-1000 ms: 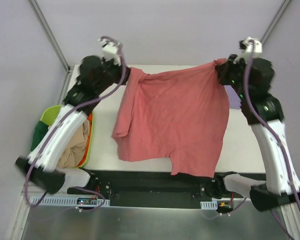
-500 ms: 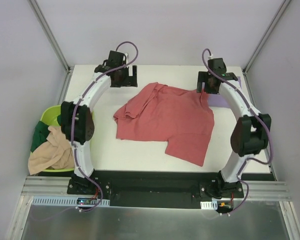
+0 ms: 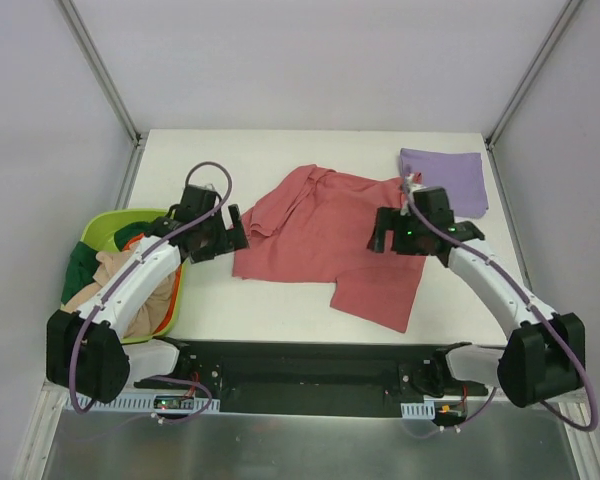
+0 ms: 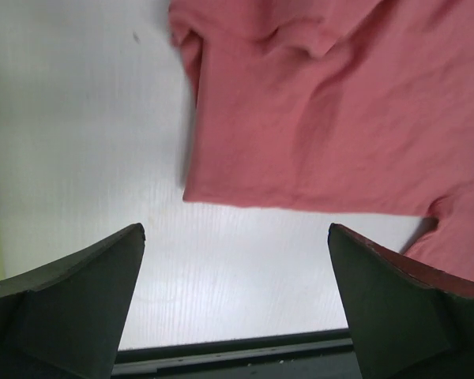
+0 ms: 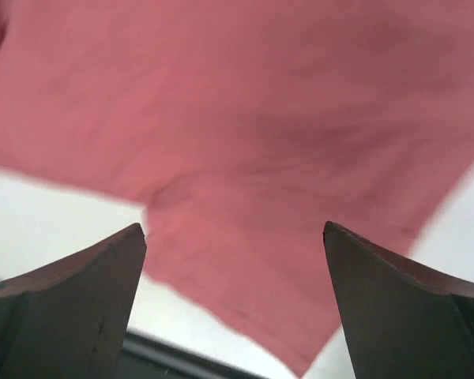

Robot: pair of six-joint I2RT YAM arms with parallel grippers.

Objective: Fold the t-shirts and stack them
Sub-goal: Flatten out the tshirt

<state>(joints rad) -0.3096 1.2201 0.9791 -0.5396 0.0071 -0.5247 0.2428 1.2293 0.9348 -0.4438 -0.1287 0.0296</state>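
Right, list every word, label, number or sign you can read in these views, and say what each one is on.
No text can be read in any view.
On the red t-shirt: plain cloth, no print or label showing.
On the purple folded shirt: plain, nothing printed.
On the green basket: no marking visible.
On the white strip by the left arm's base: fine detail, too small to tell whether it is text.

The red t-shirt (image 5: 261,118) blurs and overruns the right wrist view; the left arm (image 3: 130,285) hides part of the near-left green basket (image 3: 102,224).
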